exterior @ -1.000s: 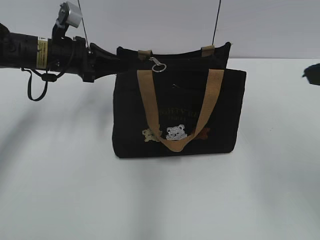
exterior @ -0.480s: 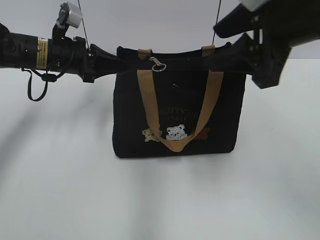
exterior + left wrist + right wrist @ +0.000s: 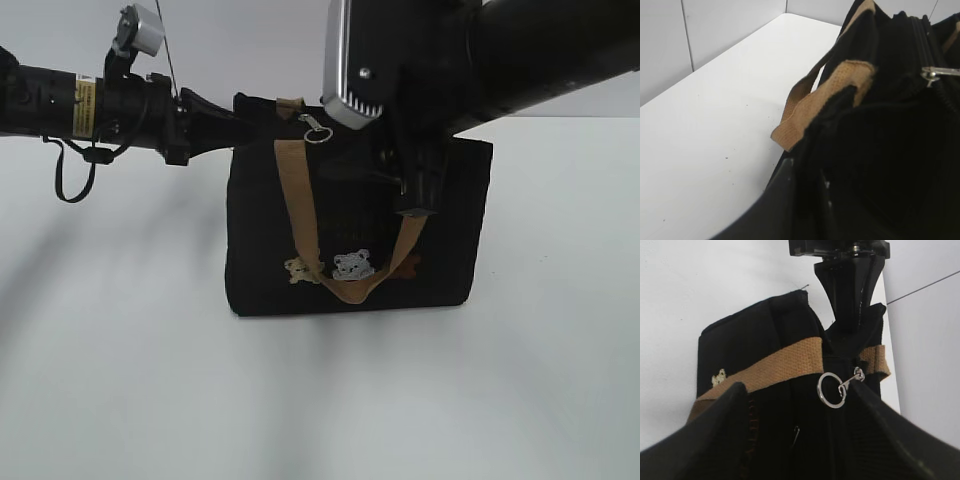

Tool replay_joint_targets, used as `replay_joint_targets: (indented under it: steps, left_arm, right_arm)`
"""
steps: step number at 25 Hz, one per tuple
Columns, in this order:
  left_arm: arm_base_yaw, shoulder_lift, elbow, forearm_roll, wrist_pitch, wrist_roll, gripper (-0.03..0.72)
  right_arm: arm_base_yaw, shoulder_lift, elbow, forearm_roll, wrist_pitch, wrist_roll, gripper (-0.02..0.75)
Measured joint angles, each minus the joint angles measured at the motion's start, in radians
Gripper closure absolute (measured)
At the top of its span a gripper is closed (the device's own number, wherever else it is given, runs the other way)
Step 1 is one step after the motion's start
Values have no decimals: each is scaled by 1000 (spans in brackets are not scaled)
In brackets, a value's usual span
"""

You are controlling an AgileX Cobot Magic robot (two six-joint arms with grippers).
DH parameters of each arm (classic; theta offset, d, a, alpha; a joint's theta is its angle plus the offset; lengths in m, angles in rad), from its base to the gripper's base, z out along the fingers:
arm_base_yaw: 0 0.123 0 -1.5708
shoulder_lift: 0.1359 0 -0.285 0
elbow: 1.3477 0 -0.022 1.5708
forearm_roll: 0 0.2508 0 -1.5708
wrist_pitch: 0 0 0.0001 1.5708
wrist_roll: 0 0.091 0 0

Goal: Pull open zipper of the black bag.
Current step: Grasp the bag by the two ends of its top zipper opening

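So the right gripper (image 3: 805, 440) has its jaws spread, and the silver ring pull (image 3: 832, 389) sits dead ahead between them, closer than to the other arm. Beyond it the left gripper (image 3: 852, 305) is pinched onto the black bag (image 3: 262, 250) end. The zipper (image 3: 920, 40) runs along the top seam, with open room above.

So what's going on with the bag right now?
The left gripper is shut on the top left corner of the black bag, steadying it on the white table. The right gripper is open and lined up over the silver ring pull, not yet gripping. The zipper looks closed.
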Motion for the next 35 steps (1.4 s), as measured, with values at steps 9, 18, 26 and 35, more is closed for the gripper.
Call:
replay_joint_targets:
  steps: [9,18,26,35]
  left_arm:
    - [0,0,0,0,-14,0,643]
    - [0,0,0,0,-18,0,644]
    - [0,0,0,0,-19,0,644]
    - [0,0,0,0,-19,0,644]
  right_arm:
    - [28,77,0,-50,-192,-23,272]
    - [28,140,0,-53,-273,-89,275]
    - [28,157,0,-53,-284,-94,430]
    - [28,157,0,-53,-284,-94,562]
